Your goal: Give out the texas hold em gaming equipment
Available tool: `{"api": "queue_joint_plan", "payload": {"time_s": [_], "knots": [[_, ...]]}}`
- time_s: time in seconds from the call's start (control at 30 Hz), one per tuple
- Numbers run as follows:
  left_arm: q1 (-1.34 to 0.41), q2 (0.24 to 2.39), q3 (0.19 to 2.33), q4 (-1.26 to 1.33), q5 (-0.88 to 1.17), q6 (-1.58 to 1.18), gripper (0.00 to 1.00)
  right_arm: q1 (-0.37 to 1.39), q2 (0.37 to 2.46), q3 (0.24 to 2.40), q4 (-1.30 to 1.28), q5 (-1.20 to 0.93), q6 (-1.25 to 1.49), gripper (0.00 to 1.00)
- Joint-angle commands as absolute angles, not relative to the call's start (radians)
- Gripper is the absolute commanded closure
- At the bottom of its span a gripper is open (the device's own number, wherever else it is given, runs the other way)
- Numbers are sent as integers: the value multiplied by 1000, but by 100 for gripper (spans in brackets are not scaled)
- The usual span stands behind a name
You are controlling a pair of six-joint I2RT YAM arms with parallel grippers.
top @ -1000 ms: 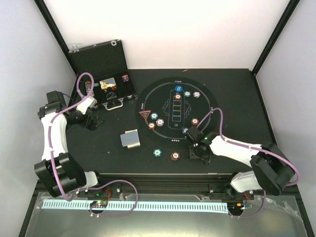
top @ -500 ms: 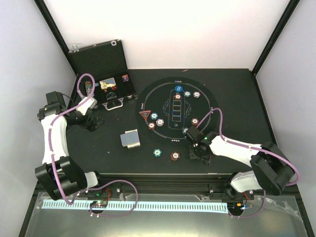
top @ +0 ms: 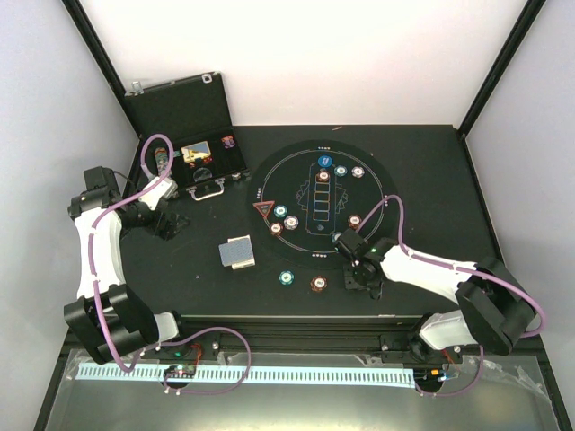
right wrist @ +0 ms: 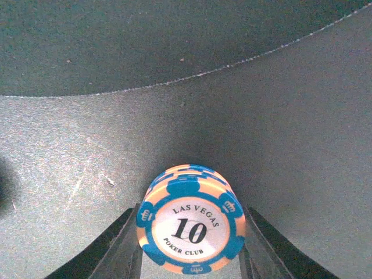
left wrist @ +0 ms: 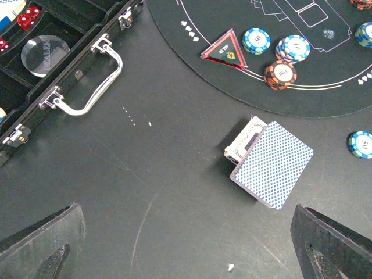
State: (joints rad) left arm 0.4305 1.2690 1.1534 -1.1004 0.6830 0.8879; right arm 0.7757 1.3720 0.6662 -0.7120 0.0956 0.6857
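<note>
Right gripper (right wrist: 190,247) jaws are seen drawn in since a second ago, now clamped on the blue-and-orange chip stack (right wrist: 190,224) near the mat's (right wrist: 273,110) edge — lower chips may be shed if gripped too high.

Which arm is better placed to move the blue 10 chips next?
Right. The right gripper clamps the blue chips from both sides; the left gripper hangs open near the card deck, far from them.
</note>
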Motion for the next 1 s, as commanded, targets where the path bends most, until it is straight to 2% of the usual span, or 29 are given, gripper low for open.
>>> {"api": "queue_joint_plan", "payload": {"time_s": [0.0, 0.2, 0.4, 0.57, 0.73, 0.97], "knots": [[431, 1246, 1164, -1125, 721, 918, 1, 787, 1363, 704, -737, 120, 689, 69], [432, 1254, 1172, -1133, 721, 922, 1, 787, 1333, 775, -808, 159, 673, 84], [432, 1269, 1181, -1143, 719, 923, 1, 723, 1347, 926, -881, 230, 604, 84], [431, 1273, 1180, -1160, 723, 936, 1, 526, 1398, 1023, -836, 225, 504, 82], [431, 1275, 1172, -1171, 712, 948, 1, 404, 1537, 1107, -777, 230, 444, 79], [431, 1265, 1152, -1167, 691, 965, 1, 348, 1696, 1118, -689, 185, 430, 78]]}}
